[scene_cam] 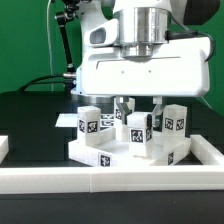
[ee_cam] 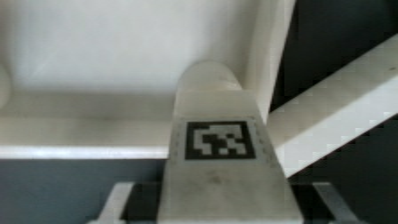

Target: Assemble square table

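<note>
The white square tabletop [scene_cam: 104, 153] lies flat just behind the border wall, rim up. Several white tagged legs stand on it: one at the exterior view's left [scene_cam: 88, 123], one at its right [scene_cam: 175, 121], and one in the middle [scene_cam: 138, 131]. My gripper [scene_cam: 140, 110] reaches down from above with a finger on each side of the middle leg and looks shut on it. In the wrist view the gripper [ee_cam: 217, 203] holds that leg [ee_cam: 217, 140]. The leg's tag faces the camera and its far end sits in a corner of the tabletop [ee_cam: 107, 60].
The long white border wall [scene_cam: 110, 182] runs along the front of the table and shows as a slanted bar in the wrist view [ee_cam: 338, 108]. A green backdrop and a dark stand [scene_cam: 62, 45] are behind. The black table surface surrounds the tabletop.
</note>
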`<state>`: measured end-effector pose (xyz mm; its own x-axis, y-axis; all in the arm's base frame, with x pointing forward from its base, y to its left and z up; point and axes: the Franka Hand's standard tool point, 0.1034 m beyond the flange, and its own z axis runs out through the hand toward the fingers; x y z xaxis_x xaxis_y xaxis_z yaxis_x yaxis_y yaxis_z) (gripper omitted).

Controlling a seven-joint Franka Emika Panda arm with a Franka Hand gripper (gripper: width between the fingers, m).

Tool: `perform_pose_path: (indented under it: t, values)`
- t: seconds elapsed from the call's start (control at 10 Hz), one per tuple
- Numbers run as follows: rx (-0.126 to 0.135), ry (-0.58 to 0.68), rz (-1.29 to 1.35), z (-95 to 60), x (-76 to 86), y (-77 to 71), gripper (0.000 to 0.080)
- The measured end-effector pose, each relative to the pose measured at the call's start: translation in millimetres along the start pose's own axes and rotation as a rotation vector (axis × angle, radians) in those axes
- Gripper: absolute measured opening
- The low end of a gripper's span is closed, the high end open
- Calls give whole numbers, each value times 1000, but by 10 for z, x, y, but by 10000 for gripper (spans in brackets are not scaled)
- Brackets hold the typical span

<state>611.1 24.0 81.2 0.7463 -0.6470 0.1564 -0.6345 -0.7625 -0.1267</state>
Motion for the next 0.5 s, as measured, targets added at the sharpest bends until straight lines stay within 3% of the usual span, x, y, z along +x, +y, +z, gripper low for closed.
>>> perform_pose_path:
  t: [0.5]
  values:
    - [14, -19, 557, 5, -127, -85, 290]
